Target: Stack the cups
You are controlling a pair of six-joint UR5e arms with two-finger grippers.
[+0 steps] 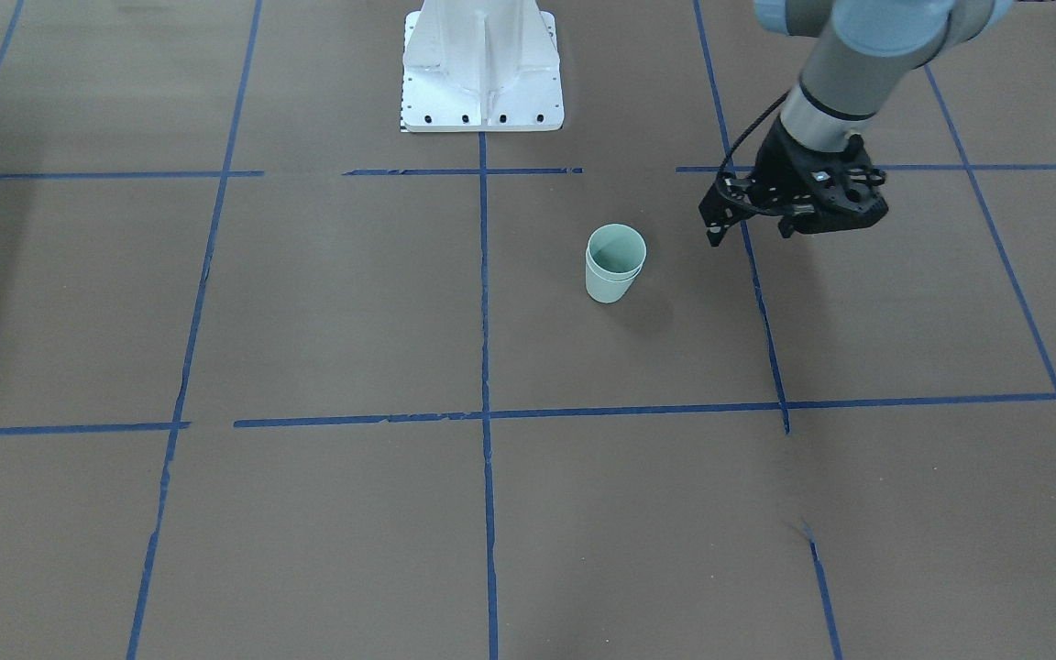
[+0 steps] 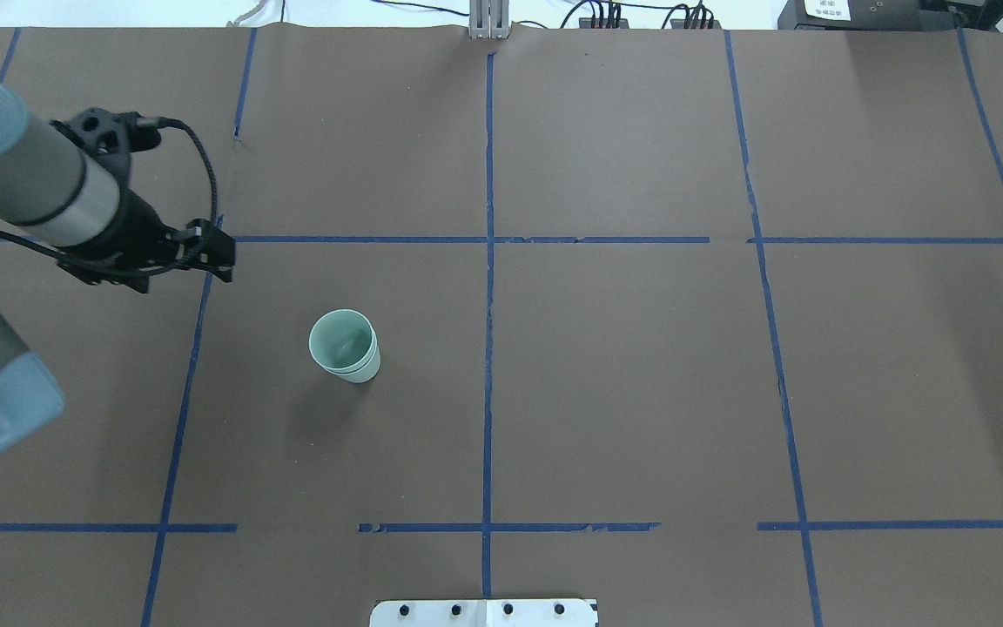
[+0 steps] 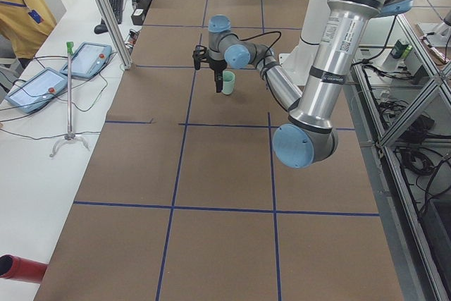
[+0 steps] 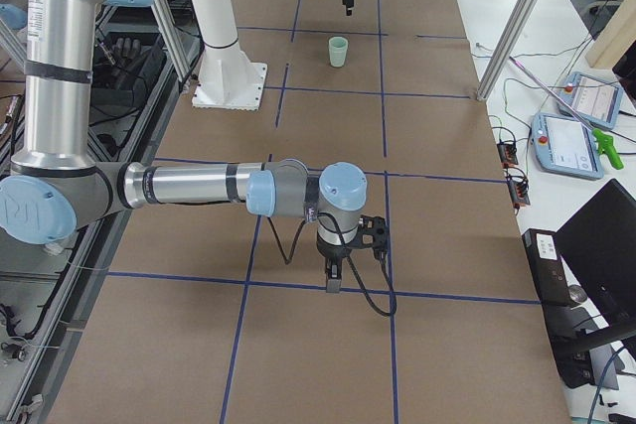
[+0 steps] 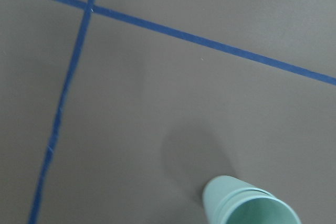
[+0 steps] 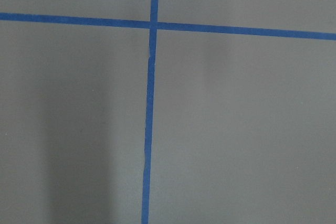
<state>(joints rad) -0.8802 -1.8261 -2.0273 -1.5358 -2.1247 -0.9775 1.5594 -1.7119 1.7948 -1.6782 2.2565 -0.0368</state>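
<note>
The two pale mint-green cups [image 1: 615,266] stand upright on the brown table, one nested inside the other, with two rims showing. They also show in the overhead view [image 2: 345,346] and at the bottom of the left wrist view [image 5: 247,205]. My left gripper [image 1: 714,234] hovers apart from the cups, off to their side towards the robot's left [image 2: 225,261]. Its fingers are open and hold nothing. My right gripper [image 4: 333,285] shows only in the exterior right view, high over the table far from the cups. I cannot tell whether it is open or shut.
The white robot base [image 1: 482,69] stands at the table's robot side. Blue tape lines [image 2: 488,261] divide the brown surface into squares. Tablets [image 3: 35,86] and a person sit beyond the far edge.
</note>
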